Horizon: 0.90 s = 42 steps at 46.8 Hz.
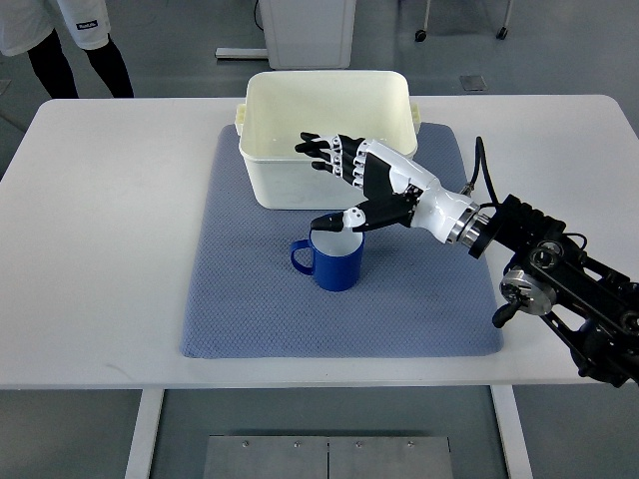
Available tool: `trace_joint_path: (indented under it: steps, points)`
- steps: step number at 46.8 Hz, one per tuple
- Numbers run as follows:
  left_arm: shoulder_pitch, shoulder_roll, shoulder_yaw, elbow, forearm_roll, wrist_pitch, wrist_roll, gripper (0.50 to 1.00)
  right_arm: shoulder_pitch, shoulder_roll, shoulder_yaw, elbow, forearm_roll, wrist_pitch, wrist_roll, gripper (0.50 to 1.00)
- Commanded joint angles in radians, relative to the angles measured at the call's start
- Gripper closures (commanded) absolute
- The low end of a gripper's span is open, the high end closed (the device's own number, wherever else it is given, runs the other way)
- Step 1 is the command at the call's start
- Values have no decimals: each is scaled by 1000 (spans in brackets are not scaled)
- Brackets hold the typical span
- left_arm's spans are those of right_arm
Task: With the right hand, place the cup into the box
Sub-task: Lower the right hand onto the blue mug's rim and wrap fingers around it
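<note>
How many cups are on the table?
1. The blue cup stands upright on the mat, just in front of the white box, under the right hand's thumb. The box looks empty.

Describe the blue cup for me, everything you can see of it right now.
The blue cup is a glossy mug, plastic or ceramic by its look, standing upright on the blue mat, just in front of the white box. Its loop handle points to the picture's left. The inside looks pale and seems empty. The right hand hovers over it, thumb at the rim, other fingers spread; real contact cannot be confirmed.
</note>
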Motion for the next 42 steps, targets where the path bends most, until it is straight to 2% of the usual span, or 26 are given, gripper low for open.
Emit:
trace_joint_path:
  steps: [1, 42]
  points:
    - [0, 0, 0, 0, 0, 0, 0, 500, 0, 2, -7, -8, -6, -2, 1, 500]
    - [0, 0, 0, -1, 0, 0, 0, 500, -9, 32, -50, -122, -49, -19, 51, 500]
